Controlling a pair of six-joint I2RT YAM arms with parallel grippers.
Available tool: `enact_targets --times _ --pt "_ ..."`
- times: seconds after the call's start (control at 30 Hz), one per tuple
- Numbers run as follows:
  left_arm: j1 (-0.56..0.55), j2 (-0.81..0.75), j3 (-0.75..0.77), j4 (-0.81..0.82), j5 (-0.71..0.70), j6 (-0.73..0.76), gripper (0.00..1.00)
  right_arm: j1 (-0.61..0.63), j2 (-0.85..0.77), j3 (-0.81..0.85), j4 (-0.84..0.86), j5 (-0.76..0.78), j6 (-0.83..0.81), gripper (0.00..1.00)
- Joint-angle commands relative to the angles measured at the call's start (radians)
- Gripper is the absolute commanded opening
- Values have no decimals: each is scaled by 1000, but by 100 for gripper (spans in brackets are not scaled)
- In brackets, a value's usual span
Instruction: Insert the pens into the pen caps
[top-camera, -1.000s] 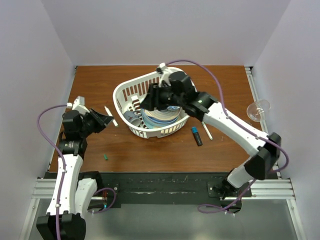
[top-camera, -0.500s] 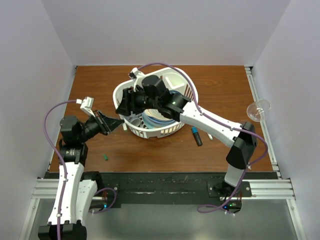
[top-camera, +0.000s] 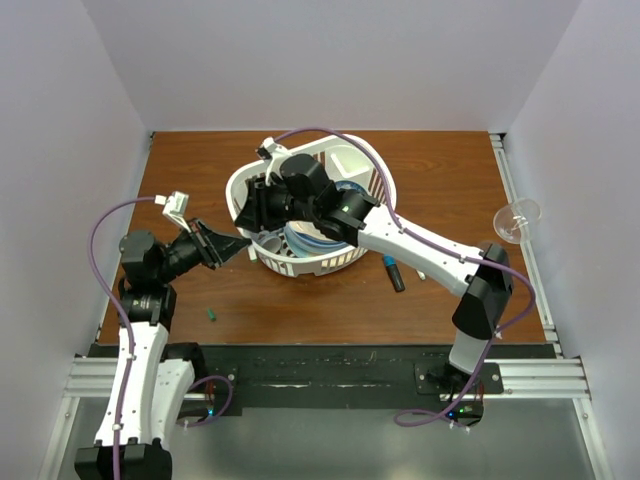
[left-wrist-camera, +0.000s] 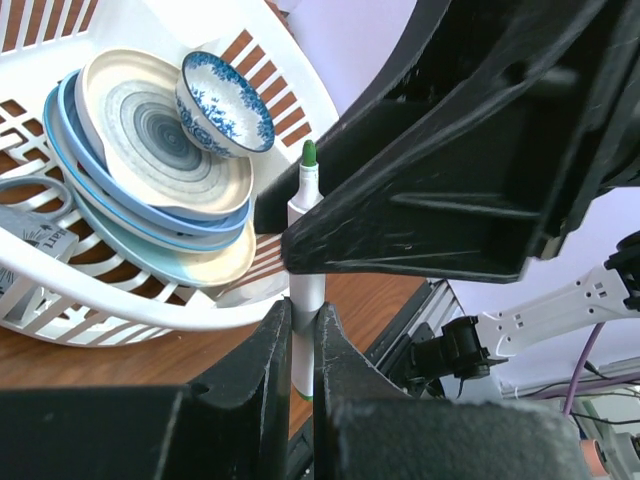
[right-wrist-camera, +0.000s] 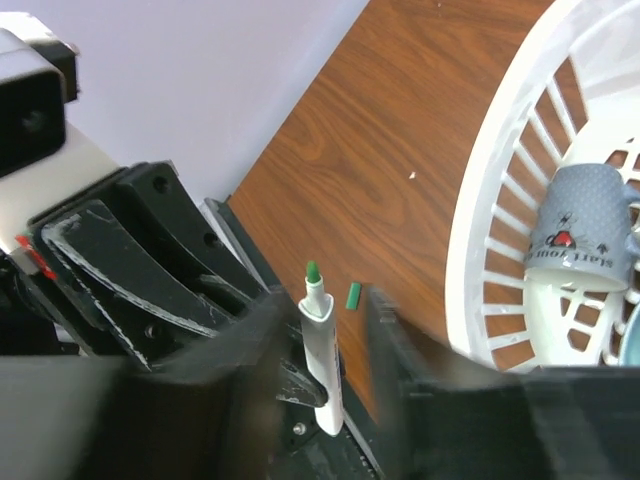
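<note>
**Left fingers** (left-wrist-camera: 270, 365): pressed together on the lower end of one white pen (left-wrist-camera: 305, 245). It stands upright, green tip up.

**Right fingers** (right-wrist-camera: 395, 350): spread, one on either side of the same pen's barrel, which sits nearer one of them. Whether either touches it cannot be told.

**Hazards (judged):**
- The left pinch holds only the pen's end, so an off-centre closure by the right fingers could tilt the pen or lever it out.
- The two sets of fingers are crowded and could strike each other.
- Neither holds a cap.

**Counts, outward from the fingers:**
- Pen cap (right-wrist-camera: 352, 295): one, dark green, on the desk (top-camera: 450, 170) beneath the fingers, apart from both.
- White basket (left-wrist-camera: 120, 290): one, just beside the fingers. It holds at least three stacked plates (left-wrist-camera: 150, 140), one blue-patterned bowl (left-wrist-camera: 225, 100) and one grey mug (right-wrist-camera: 585, 225).
- Black marker (top-camera: 393, 272): one, blue-ended, on the desk beyond the basket.
- White sliver (top-camera: 421, 273): beside the marker, possibly a second pen.
- Clear glass (top-camera: 515, 218): one, well apart.
</note>
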Motion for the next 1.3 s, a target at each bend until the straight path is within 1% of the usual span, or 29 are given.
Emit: enact_targets --times 0.0,0.03,0.07,0.1,0.13,0.17,0.2,0.23,0.3,0.33,0.43,0.6,0.73,0.8,0.9,0.97,1.0,1.03,1.07,1.1,1.17,1.2,1.27 --pt "-4 -1 43 87 30 -46 0 8 -54 -11 6 5 15 27" --pt "-4 -1 43 93 30 -57 0 8 -54 -7 3 5 14 24" --pt "-4 -1 43 105 28 -63 0 8 -58 -8 1 9 12 13" --pt "-4 0 41 114 31 -71 0 8 -63 -10 3 17 12 5" --pt "-4 0 41 123 36 -83 0 8 -72 -13 4 28 11 0" --pt "-4 0 40 133 39 -85 2 8 -80 -21 4 31 12 0" --pt "-4 0 38 133 42 -82 8 8 -86 -22 4 51 9 0" --pt "-4 -3 34 139 51 -79 23 6 -101 -22 6 61 8 0" --pt "-4 -7 14 153 61 -80 35 5 -113 -22 18 84 3 0" --pt "-2 -13 4 160 67 -91 42 6 -120 -22 24 86 3 0" --pt "-4 -16 -25 208 84 -121 46 6 -120 5 23 89 -3 0" --pt "-9 -7 -45 249 93 -134 46 6 -109 21 37 82 8 0" --pt "-15 -4 -65 342 110 -193 47 6 -103 12 67 78 28 0" --pt "-18 -1 -80 372 113 -213 45 5 -100 12 79 77 37 0" --pt "-22 4 -92 401 119 -229 36 6 -98 7 96 74 49 0" --pt "-25 4 -101 432 119 -246 24 6 -98 2 102 69 57 0" --pt "-24 -1 -103 439 111 -256 12 6 -98 -1 110 68 55 0" --pt "-24 -4 -103 443 108 -258 4 8 -103 -11 115 66 58 0" --pt "-25 -3 -102 443 104 -260 0 6 -106 -21 122 62 64 0" --pt "-25 -4 -100 443 101 -264 0 6 -110 -30 139 45 67 3" --pt "-25 -4 -97 446 101 -267 0 6 -129 -66 167 25 78 14" --pt "-25 -6 -97 444 91 -269 0 6 -138 -97 178 8 81 30" --pt "-25 -7 -94 441 81 -272 0 6 -169 -131 199 2 87 37"
